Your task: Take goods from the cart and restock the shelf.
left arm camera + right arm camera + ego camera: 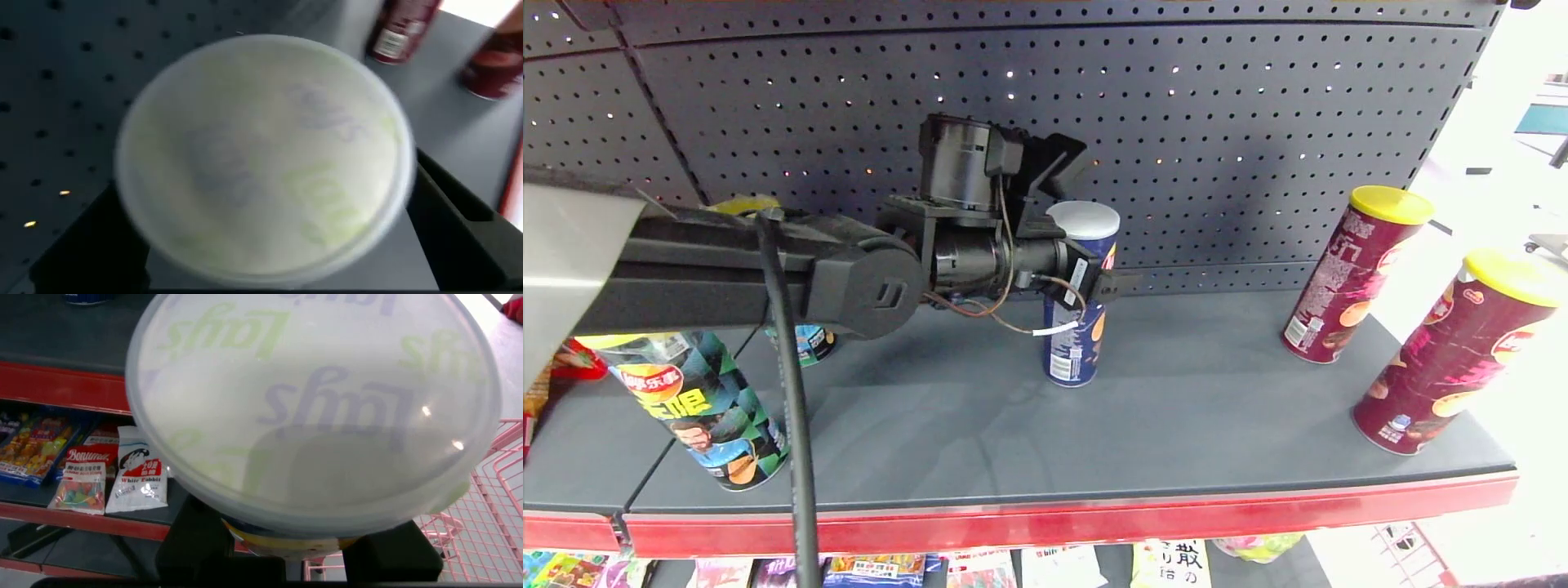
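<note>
Left gripper (1094,282) open around blue can (1072,343) upright on shelf (1176,408); careless move could topple it. Right gripper (298,551) clamped second can (310,400).

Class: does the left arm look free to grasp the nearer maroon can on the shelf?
Probably not yet: the left gripper is open around the blue can; otherwise the shelf toward the nearer maroon can lies bare.

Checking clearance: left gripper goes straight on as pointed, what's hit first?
Left gripper, open around the blue can, points along the shelf: likely that can first, though depth is unclear.
</note>
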Motion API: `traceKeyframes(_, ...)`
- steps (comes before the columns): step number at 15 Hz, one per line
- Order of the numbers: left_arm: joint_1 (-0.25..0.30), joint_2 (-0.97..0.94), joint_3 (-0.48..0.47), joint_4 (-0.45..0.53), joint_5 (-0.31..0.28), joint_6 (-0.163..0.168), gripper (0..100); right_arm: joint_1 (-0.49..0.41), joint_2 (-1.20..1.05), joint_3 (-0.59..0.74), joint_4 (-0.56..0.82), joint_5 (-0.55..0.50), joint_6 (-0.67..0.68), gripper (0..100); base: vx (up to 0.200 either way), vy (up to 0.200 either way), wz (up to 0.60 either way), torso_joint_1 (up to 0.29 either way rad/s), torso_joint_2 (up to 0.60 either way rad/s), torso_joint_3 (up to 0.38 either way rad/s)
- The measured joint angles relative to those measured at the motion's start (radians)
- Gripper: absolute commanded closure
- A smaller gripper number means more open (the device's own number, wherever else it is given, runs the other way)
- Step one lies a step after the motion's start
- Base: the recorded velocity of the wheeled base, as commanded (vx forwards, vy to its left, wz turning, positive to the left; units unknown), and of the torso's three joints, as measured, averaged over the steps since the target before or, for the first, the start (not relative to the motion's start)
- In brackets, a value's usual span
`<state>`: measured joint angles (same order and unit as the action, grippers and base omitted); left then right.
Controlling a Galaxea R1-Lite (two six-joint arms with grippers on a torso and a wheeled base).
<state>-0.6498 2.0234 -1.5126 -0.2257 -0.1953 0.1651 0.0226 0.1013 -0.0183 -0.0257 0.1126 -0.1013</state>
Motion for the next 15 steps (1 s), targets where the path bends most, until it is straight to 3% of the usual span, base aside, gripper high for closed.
traceKeyframes(3,-0.014,0.04,-0.021,-0.113,0.061,-0.006,0,0.0,-0.007,0.0,0.0,-0.004,0.01,100,0.0,0.0,0.0,0.0,0.0,0.0)
traceKeyframes(6,-0.018,0.061,-0.023,-0.12,0.07,-0.005,0,-0.001,-0.015,0.0,0.0,-0.004,0.011,100,0.0,0.0,0.0,0.0,0.0,0.0)
traceKeyframes(10,-0.011,0.065,-0.022,-0.124,0.069,0.0,0,-0.001,-0.019,0.0,0.0,-0.004,0.011,100,0.0,0.0,0.0,0.0,0.0,0.0)
traceKeyframes(14,0.002,0.061,-0.014,-0.123,0.007,0.001,0,-0.001,-0.02,0.0,0.0,-0.004,0.011,100,0.0,0.0,0.0,0.0,0.0,0.0)
traceKeyframes(15,0.005,0.06,-0.013,-0.123,0.003,0.002,100,-0.001,-0.021,0.0,0.0,-0.004,0.011,100,0.0,0.0,0.0,0.0,0.0,0.0)
